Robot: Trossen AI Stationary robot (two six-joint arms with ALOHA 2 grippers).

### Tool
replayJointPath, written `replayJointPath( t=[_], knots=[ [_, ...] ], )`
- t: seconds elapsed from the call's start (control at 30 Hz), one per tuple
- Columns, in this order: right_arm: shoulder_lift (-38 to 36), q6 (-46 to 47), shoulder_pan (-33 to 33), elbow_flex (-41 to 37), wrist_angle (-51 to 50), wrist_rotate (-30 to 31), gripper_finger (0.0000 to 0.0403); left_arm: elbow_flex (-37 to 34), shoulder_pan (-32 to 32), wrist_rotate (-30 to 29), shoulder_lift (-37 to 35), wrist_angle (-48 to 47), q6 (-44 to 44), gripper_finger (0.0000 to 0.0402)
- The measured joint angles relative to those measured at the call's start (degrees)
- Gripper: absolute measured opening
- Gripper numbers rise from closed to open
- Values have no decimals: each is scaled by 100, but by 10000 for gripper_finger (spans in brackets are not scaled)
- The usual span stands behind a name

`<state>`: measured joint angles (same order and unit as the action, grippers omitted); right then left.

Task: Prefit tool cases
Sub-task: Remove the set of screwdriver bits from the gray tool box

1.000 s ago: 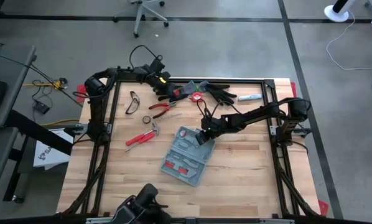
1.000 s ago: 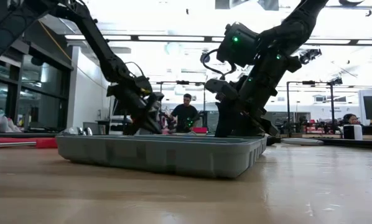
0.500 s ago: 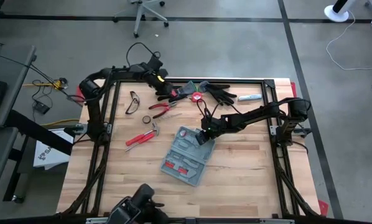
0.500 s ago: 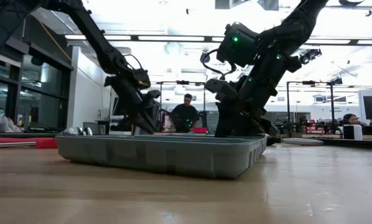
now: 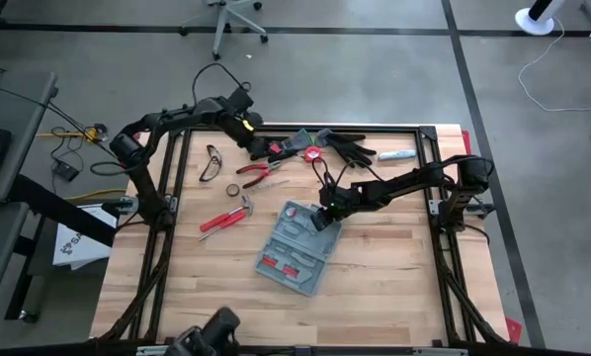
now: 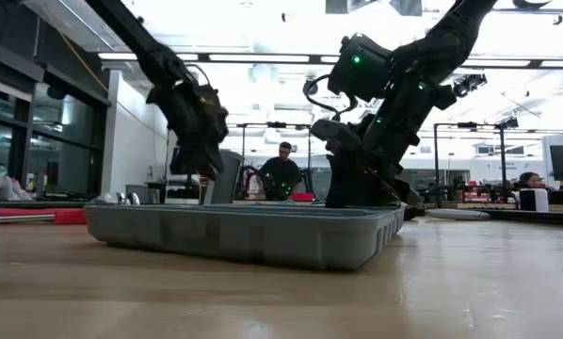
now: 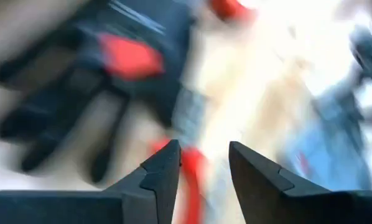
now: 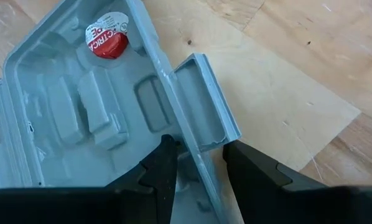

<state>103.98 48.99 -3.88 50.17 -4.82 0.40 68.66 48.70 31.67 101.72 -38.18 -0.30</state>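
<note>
Tool case (image 5: pixel 297 249) lies open and flat near the middle of the wooden counter (image 5: pixel 394 277), turned at an angle to the counter's edges, its moulded grey inside facing up with small red pieces set in it. The right gripper (image 5: pixel 320 218) is at the case's far corner. In the right wrist view its two fingers (image 8: pixel 161 168) straddle the raised rim of the case (image 8: pixel 80 106) beside the small latch tab (image 8: pixel 204 102), one finger on each side of the wall and close against it; whether they press on it I cannot tell. A round red sticker (image 8: pixel 106 41) sits in one moulded pocket.

The left gripper (image 5: pixel 253 143) is raised above the far side of the counter, over the black gloves (image 5: pixel 340 148). Its fingers (image 7: pixel 164 171) stand apart with nothing between them, and a blurred black glove with a red patch (image 7: pixel 99 68) shows beyond.

Safety glasses (image 5: pixel 211 161), red-handled pliers (image 5: pixel 256 172), a roll of tape (image 5: pixel 233 189) and a red-handled hammer (image 5: pixel 226 216) lie on the counter left of the case, apart from it.
</note>
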Motion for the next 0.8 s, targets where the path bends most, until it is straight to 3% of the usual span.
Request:
replayJointPath(
  t=[0.13, 0.3, 0.57, 0.8],
  knots=[
    [-11, -2, -2, 0, 37, -46, 133, -57, -576, -29, -412, -673, 682, 107],
    [-243, -172, -4, -36, 370, -106, 133, -499, -1401, -29, -912, -669, 780, 82],
    [-1099, -249, -40, -13, 581, -81, 133, -1314, -2307, -31, -1418, -18, 260, 69],
    [-1357, -300, 9, -11, -308, -148, 133, -1887, -2730, -73, -1522, 338, -412, 69]
  ],
)
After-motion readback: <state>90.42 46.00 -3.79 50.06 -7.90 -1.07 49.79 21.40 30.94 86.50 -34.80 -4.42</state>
